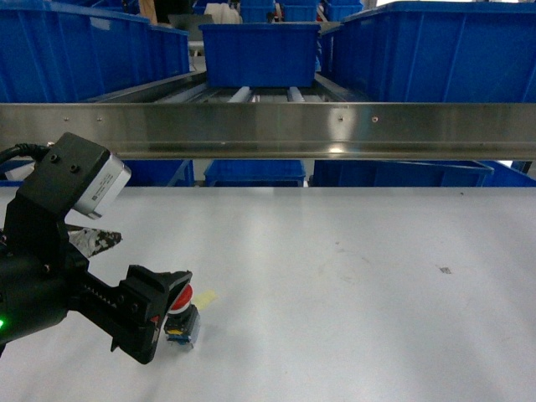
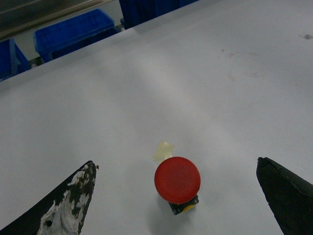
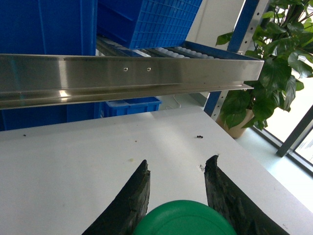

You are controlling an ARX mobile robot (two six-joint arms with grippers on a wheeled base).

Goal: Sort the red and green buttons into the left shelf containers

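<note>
Your red button (image 2: pixel 177 179) stands cap-up on the white table (image 2: pixel 205 83), centred between the wide-open, empty left fingers (image 2: pixel 68 203), with a scrap of yellowish tape (image 2: pixel 164 151) just beyond it at 11 o'clock. It looks small, light and rigid, but the round cap is likely smooth and top-heavy, so you should close low on the boxy black body rather than the dome. Your right fingers (image 3: pixel 131 205) sit either side of a green button (image 3: pixel 186 220); whether they clamp it I cannot tell.
</note>
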